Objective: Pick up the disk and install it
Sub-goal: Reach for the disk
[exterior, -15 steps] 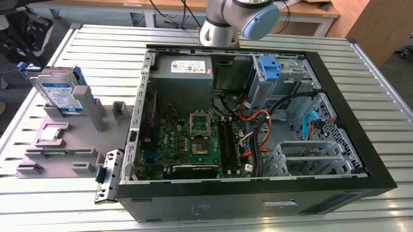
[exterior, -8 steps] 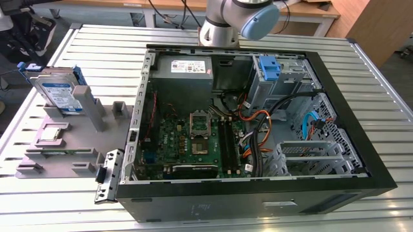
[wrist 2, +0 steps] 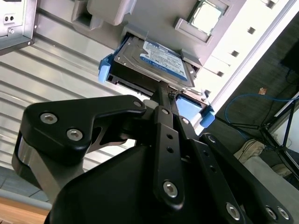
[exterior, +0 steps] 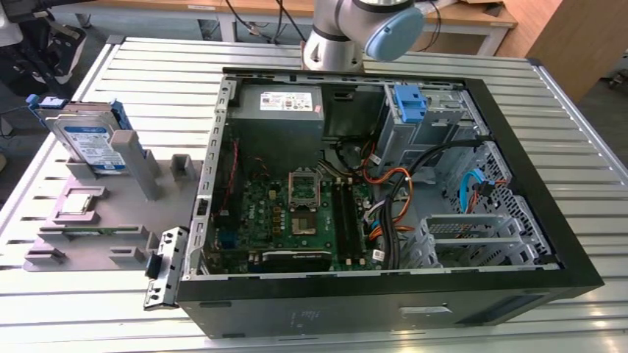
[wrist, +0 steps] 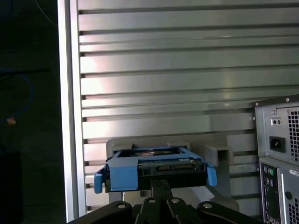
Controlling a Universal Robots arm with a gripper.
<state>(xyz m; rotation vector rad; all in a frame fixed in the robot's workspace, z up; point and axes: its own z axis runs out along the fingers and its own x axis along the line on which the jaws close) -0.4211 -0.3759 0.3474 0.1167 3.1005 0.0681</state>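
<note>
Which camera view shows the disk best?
The second wrist view: the disk shows its labelled face and blue carrier close up. The first wrist view shows the disk edge-on, mostly the carrier's blue end. In the exterior view it stands upright in a grey holder at the exterior view's left, farther off.

Slatted metal table (exterior: 147, 66), perhaps wooden cabinet (exterior: 569, 37)
</note>
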